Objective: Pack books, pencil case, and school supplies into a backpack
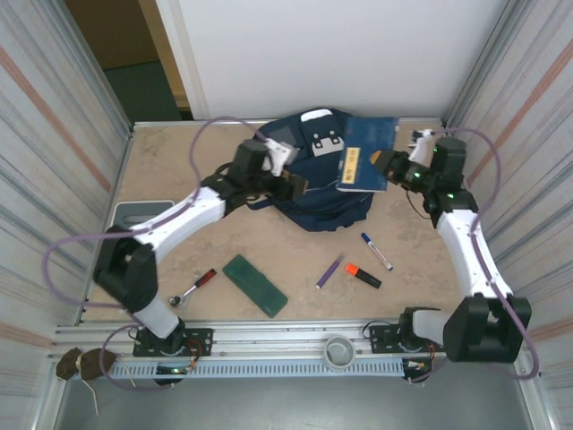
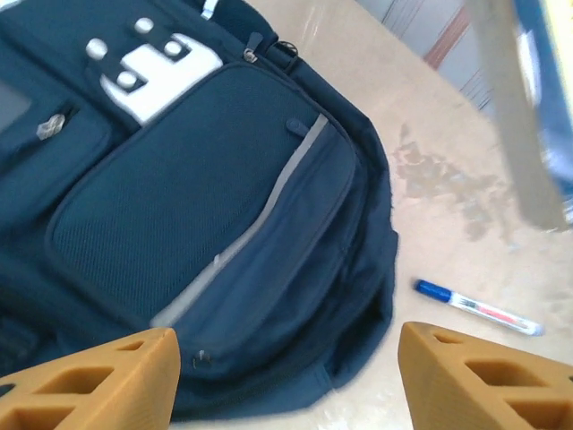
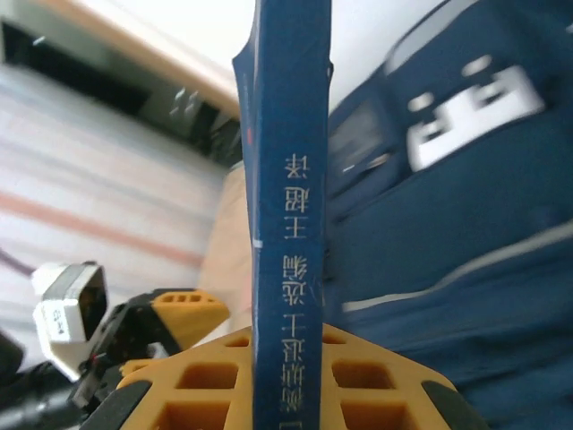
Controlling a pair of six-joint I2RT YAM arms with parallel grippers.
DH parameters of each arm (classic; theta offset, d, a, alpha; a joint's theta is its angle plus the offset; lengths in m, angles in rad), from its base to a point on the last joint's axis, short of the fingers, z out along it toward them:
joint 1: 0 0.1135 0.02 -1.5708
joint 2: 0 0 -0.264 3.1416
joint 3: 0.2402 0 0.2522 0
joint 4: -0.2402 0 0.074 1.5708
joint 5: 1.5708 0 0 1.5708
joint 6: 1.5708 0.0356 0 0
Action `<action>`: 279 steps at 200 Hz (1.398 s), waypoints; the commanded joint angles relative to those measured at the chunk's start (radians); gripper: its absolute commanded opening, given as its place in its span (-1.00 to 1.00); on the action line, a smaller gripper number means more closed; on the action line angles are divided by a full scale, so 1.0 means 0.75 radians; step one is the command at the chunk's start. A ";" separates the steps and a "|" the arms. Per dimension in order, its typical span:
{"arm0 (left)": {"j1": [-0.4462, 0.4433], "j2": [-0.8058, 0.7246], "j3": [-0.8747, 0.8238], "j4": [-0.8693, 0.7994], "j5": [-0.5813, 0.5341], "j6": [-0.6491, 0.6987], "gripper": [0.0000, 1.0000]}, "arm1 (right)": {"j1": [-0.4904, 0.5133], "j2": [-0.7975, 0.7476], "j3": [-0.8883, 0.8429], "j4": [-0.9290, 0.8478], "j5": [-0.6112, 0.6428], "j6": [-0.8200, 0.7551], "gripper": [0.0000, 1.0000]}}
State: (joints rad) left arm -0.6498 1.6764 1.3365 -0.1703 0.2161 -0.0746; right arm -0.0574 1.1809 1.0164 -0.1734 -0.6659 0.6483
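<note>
Step in hand: packing a book. The right gripper (image 1: 387, 167) is clenching a dark-blue book (image 1: 365, 154) by its edge, holding it off the table over the far right side of the backpack (image 1: 322, 210). The left gripper (image 2: 286, 385) is hanging released, jaws wide, above the front pocket. Next, by my judgement: the main opening is needing spreading before the book is going in. The green pencil case (image 1: 255, 285), purple pen (image 1: 329, 270), orange highlighter (image 1: 363, 276) and white marker (image 1: 377, 252) are lying near, unpacked.

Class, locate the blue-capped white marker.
In the top view, the white marker lies on the right side of the table, between the backpack and the orange highlighter.
</note>
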 commanded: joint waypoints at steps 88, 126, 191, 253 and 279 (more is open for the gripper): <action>-0.191 0.866 0.948 -0.558 -0.415 0.625 0.46 | -0.238 -0.137 -0.052 -0.352 0.125 -0.203 -1.00; -0.189 0.916 1.022 -0.564 -0.400 0.618 -0.20 | -0.238 -0.128 -0.099 -0.357 0.100 -0.193 -1.00; -0.033 0.601 0.965 -0.455 0.130 0.219 -0.89 | -0.240 -0.249 -0.172 -0.376 0.070 -0.104 -0.97; 0.186 0.586 1.000 -0.189 0.696 -0.232 -0.93 | -0.014 -0.139 -0.318 0.122 -0.009 0.303 -0.97; 0.210 0.627 1.053 -0.194 0.756 -0.255 -0.93 | 0.140 0.022 -0.293 0.306 0.036 0.396 -0.98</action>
State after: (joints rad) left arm -0.4870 2.1525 2.0518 -0.4168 0.6136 -0.1646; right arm -0.0303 1.1179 0.7795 -0.1543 -0.6334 0.8291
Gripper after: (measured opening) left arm 0.092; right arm 0.135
